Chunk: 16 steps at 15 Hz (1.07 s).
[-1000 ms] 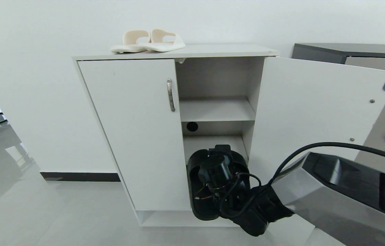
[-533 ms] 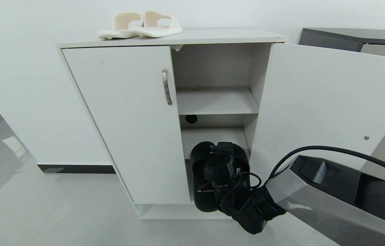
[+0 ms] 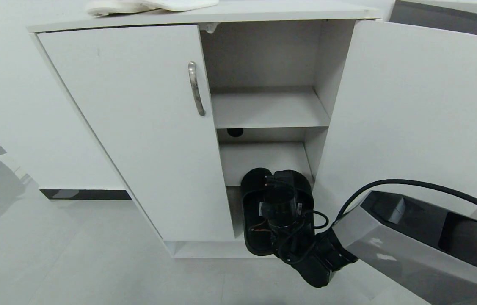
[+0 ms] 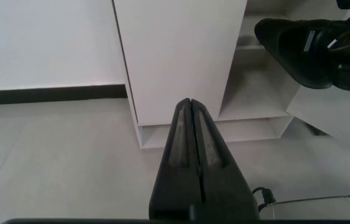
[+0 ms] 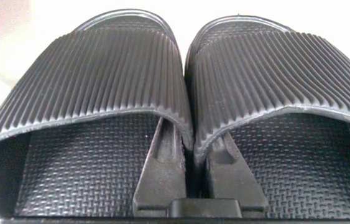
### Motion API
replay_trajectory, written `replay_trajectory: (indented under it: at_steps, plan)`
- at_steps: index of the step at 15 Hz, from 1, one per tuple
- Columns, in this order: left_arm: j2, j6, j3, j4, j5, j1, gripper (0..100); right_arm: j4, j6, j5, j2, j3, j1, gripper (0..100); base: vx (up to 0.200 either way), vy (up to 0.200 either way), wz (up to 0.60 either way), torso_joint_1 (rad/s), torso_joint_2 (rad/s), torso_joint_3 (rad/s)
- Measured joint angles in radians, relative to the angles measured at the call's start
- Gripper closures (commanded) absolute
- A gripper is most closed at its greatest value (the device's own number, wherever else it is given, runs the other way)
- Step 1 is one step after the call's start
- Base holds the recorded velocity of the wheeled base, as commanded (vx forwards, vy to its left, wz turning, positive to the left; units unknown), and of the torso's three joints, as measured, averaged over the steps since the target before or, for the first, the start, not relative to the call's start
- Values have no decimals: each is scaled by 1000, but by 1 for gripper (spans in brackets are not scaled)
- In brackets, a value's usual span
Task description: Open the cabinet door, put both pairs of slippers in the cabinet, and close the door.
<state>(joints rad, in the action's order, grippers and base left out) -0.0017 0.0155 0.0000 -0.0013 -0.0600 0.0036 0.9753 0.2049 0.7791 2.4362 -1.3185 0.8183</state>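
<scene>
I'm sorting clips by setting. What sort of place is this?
Likely a home-style entryway or room: a white cabinet stands on a glossy tiled floor against a plain wall, cream slippers lie on top, and the right gripper holds black slippers at its open compartment.

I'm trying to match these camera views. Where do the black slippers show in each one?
Head view: black slippers low centre, at the cabinet's open lower part, held by the right gripper.
Left wrist view: past the closed door, in front of the open side.
Right wrist view: close up, side by side, fingers pinching their inner walls.
Shared landmark: the closed door, in head and left wrist views.
</scene>
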Motion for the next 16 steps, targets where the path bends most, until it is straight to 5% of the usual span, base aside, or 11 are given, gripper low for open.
replay_trajectory:
  at_steps: [5, 11, 16]
  plan:
    - [0, 0, 0, 0, 0, -1, 100, 18, -23, -3, -14, -1, 2, 100, 0, 0, 0, 5, 2, -197]
    - [0, 1, 0, 0, 0, -1, 100, 253, -209, 20, -32, 12, 20, 100, 0, 0, 0, 4, 3, -56]
    - [0, 0, 0, 0, 0, -1, 100, 244, -212, 26, -56, 34, 30, 100, 0, 0, 0, 0, 0, 0]
